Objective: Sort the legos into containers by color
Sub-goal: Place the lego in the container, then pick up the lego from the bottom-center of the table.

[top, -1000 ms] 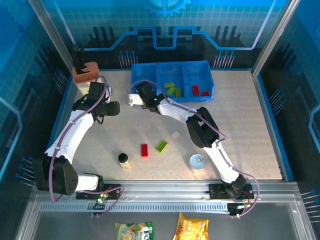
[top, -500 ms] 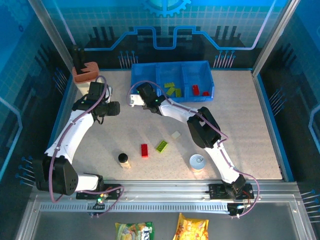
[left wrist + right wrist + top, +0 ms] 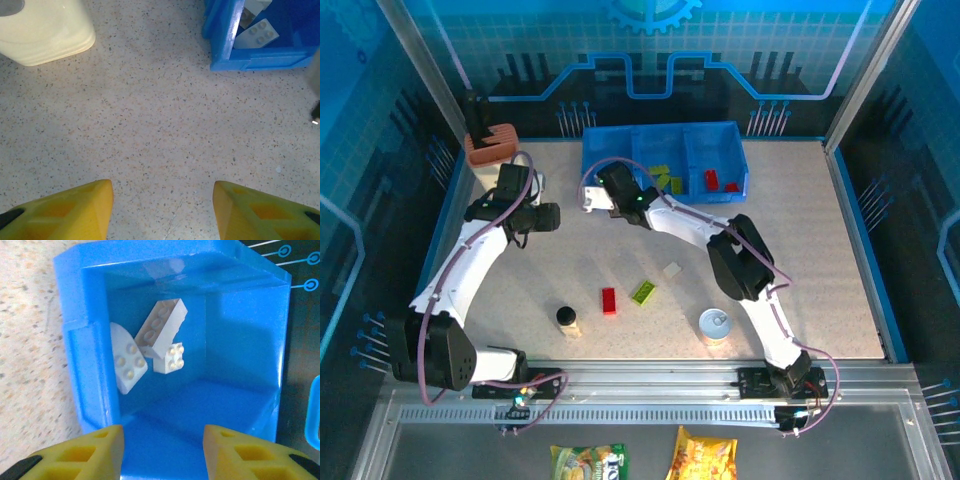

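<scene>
The containers are three joined compartments of a blue tray (image 3: 740, 160) at the back of the table. My right gripper (image 3: 592, 196) (image 3: 163, 440) hangs open over the left compartment (image 3: 240, 400), nothing between its fingers. Three white legos (image 3: 127, 365) (image 3: 161, 327) (image 3: 172, 357) lie in that compartment's front left corner. Green legos (image 3: 665, 178) sit in the middle compartment, red ones (image 3: 718, 180) in the right. Loose on the table are a red brick (image 3: 609, 300), a lime brick (image 3: 643, 292) and a white brick (image 3: 672, 269). My left gripper (image 3: 548, 216) (image 3: 162, 200) is open over bare table, left of the tray (image 3: 235, 45).
A tin can (image 3: 715, 326) and a small black-capped bottle (image 3: 567, 319) stand near the front, either side of the loose bricks. A tan holder (image 3: 492, 143) stands at the back left corner. A cream rounded object (image 3: 45, 30) lies ahead and left of my left gripper.
The right arm's elbow and forearm have shifted a little to the right while its gripper stays at the left compartment. The left arm has not moved.
</scene>
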`<act>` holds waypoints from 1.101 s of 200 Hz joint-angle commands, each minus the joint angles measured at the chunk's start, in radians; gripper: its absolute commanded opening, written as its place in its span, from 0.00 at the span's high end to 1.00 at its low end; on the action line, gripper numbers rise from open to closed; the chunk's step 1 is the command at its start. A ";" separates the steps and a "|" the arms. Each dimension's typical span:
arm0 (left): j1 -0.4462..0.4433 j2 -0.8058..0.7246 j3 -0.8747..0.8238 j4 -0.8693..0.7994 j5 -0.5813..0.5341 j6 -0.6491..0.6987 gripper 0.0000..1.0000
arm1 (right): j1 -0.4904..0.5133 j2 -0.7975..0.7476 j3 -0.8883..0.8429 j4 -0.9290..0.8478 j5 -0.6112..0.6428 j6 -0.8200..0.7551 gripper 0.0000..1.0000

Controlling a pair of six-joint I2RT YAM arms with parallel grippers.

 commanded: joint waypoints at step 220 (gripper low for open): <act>0.010 0.000 -0.010 0.002 0.018 -0.008 0.44 | 0.141 -0.405 -0.589 -0.163 -0.671 0.374 0.04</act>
